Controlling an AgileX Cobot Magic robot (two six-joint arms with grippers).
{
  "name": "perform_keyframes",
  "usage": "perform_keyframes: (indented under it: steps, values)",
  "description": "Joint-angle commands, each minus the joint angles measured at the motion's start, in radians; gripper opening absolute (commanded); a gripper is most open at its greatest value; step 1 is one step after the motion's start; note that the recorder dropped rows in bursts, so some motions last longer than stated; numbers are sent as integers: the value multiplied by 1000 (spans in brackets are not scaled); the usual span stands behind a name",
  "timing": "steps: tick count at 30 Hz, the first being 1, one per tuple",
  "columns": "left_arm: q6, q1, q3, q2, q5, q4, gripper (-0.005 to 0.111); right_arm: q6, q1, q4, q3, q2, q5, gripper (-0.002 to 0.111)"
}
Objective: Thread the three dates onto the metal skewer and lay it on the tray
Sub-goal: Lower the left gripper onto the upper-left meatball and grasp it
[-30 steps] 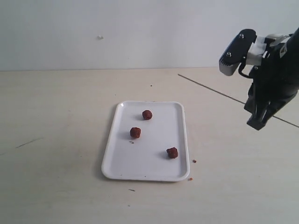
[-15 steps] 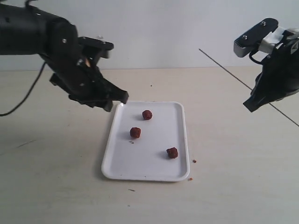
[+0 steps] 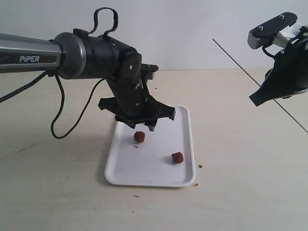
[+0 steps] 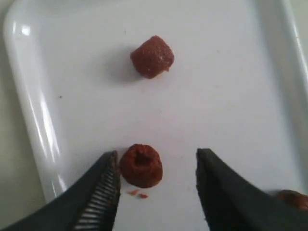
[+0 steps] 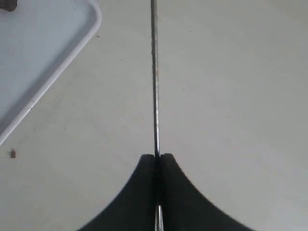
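The white tray (image 3: 159,174) lies mid-table. Two dates show on it in the exterior view, one (image 3: 139,136) just below my left gripper (image 3: 143,126) and one (image 3: 177,157) near the front right; the third is hidden behind the left arm. In the left wrist view my left gripper (image 4: 158,156) hangs open over the tray (image 4: 231,96). One date (image 4: 141,165) sits between the fingers, close to one finger (image 4: 103,187). Another date (image 4: 152,56) lies farther off. My right gripper (image 3: 254,100) is raised at the right, shut on the metal skewer (image 3: 233,61), which is tilted (image 5: 155,72).
Small brown crumbs lie on the table by the tray's front right corner (image 3: 200,166) and beside the date between the fingers (image 4: 137,193). The left arm's black cable (image 3: 62,125) droops toward the table on the left. A tray corner (image 5: 72,43) shows in the right wrist view.
The left arm has swung in from the left and now hangs over the tray's far half, covering one date. The right gripper has risen slightly with the skewer.
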Motion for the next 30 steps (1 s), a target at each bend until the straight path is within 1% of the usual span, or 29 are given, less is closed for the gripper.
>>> perform_keyframes:
  steps: [1,8,12,24,30]
  values:
    - [-19,-6,-7,17,12,0,50,-13,-4,12,4,-8,-14,0]
    - [-21,-6,-7,40,12,22,50,-21,-4,12,4,-8,-14,0]
    - [-68,-6,-5,44,12,61,50,-23,-4,12,4,-8,-14,0]
    - [-92,-6,-5,82,-1,59,50,-32,-4,37,4,-8,-18,0]
    - [-92,-6,-5,84,-33,59,50,-62,-4,59,4,-8,-18,0]
